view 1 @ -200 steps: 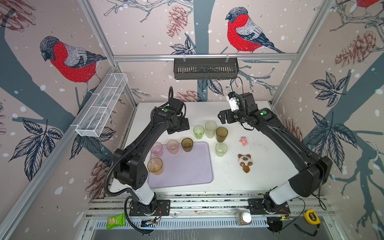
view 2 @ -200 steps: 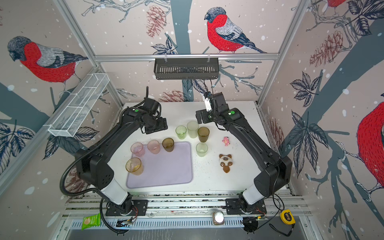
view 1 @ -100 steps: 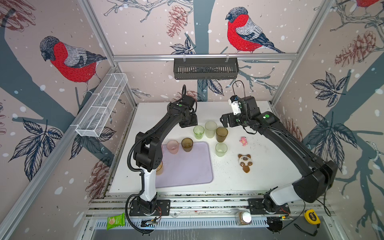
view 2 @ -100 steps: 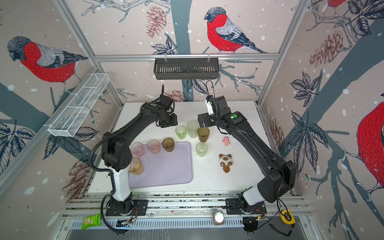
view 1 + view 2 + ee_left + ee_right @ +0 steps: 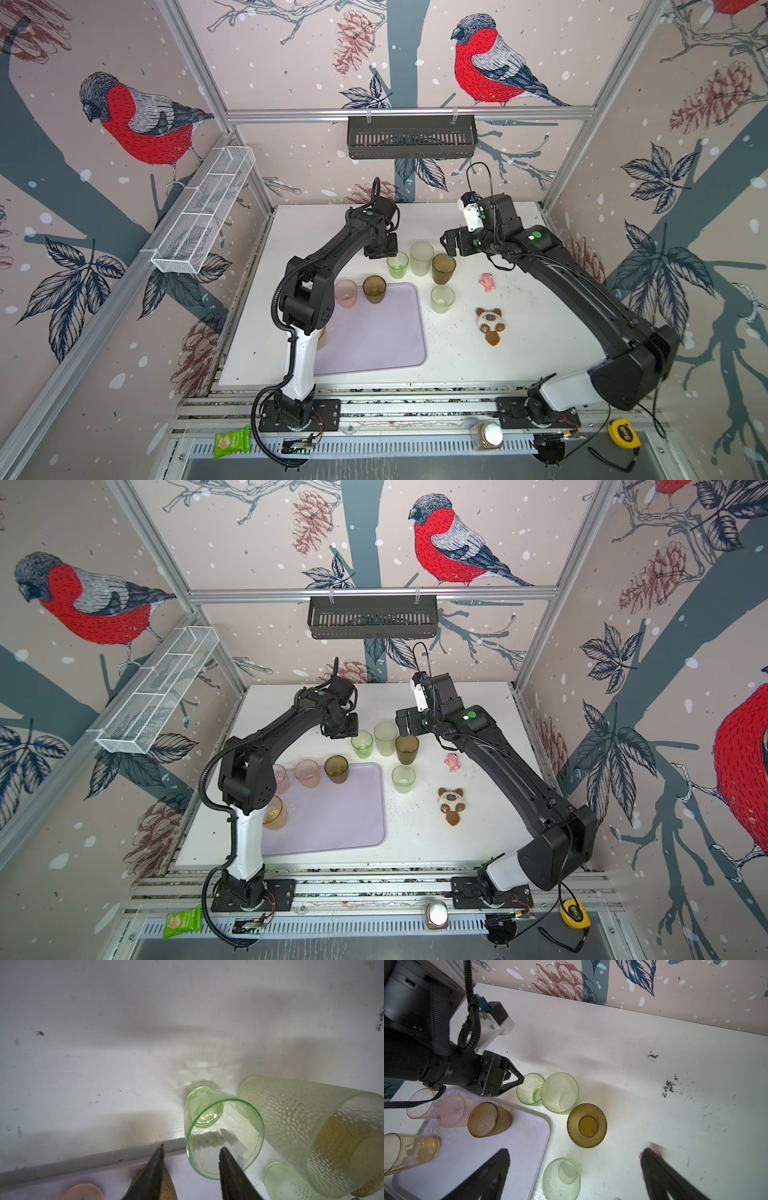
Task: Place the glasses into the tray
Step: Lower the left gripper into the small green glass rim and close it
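Left gripper (image 5: 191, 1147) jaws apart astride the green glass (image 5: 207, 1105) rim: close squarely, lift straight, mind the frosted glass (image 5: 301, 1126) beside it. Your right gripper (image 5: 576, 1151) stands wide, empty

Left hand (image 5: 383, 252) beside small green glass (image 5: 397, 264), lavender tray (image 5: 386, 332) near

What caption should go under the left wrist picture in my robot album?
Left gripper, jaws apart, at the rim of a clear green glass beside a taller dotted pale glass.
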Controlling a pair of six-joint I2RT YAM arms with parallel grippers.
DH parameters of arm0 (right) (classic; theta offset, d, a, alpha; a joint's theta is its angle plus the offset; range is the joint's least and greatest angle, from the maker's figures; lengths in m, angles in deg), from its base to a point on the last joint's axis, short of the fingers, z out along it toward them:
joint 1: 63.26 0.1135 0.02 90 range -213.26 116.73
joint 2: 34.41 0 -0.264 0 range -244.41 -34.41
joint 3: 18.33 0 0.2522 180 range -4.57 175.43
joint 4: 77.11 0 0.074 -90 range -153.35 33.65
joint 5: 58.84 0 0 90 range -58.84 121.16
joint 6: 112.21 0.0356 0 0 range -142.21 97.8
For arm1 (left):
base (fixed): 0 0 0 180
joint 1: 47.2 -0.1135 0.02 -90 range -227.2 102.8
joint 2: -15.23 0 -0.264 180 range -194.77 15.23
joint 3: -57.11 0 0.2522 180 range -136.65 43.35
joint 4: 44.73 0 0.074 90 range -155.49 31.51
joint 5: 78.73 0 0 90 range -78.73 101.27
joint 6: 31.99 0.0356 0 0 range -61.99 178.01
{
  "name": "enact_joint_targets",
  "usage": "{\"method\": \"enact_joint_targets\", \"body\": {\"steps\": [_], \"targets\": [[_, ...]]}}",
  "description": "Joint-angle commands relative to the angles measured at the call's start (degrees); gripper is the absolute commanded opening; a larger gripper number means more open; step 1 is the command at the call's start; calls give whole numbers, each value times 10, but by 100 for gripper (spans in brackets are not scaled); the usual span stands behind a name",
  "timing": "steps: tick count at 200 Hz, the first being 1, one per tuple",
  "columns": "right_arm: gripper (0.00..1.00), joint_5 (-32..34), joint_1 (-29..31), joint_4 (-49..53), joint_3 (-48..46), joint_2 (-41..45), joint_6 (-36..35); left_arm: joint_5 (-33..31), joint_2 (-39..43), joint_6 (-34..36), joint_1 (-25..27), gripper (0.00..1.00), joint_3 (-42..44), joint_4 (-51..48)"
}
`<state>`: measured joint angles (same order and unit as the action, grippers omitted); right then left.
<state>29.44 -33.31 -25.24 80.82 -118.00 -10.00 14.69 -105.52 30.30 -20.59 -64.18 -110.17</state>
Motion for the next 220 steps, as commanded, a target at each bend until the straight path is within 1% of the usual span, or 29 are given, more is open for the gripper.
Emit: {"method": "enact_joint_targets", "body": {"steps": [1, 89, 220], "targets": [[100, 1, 1, -20, 3, 1, 6, -10, -9, 11, 3, 42, -7, 2], [99, 2, 1, -23, -6, 7, 7, -25, -36, 17, 9, 33, -23, 1], [100, 0, 1, -35, -11, 6, 14, -32, -42, 18, 12, 22, -23, -6]]}}
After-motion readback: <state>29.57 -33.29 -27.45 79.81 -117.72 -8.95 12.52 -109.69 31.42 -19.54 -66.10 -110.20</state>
